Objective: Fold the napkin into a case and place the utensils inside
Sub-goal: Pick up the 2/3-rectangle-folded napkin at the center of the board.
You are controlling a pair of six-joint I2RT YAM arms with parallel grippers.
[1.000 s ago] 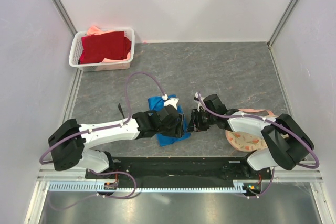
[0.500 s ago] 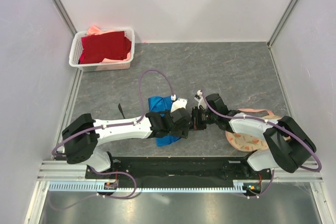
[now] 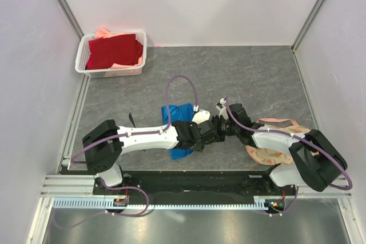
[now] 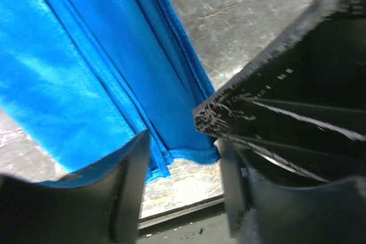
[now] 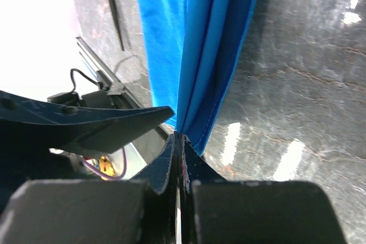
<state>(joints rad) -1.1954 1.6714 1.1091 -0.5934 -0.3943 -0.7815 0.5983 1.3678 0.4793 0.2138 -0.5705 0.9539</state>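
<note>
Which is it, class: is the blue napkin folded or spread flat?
Folded: the napkin shows several stacked layers with parallel edges in the left wrist view.

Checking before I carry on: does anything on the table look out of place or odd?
A black utensil lies bare on the table left of the napkin, outside it. The napkin's layers fan unevenly where the right gripper pinches its edge. Nothing spilled or damaged.

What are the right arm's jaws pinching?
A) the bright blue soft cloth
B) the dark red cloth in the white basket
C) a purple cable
A: in the right wrist view the shut jaws close on the folded edge of the bright blue soft cloth.
</note>
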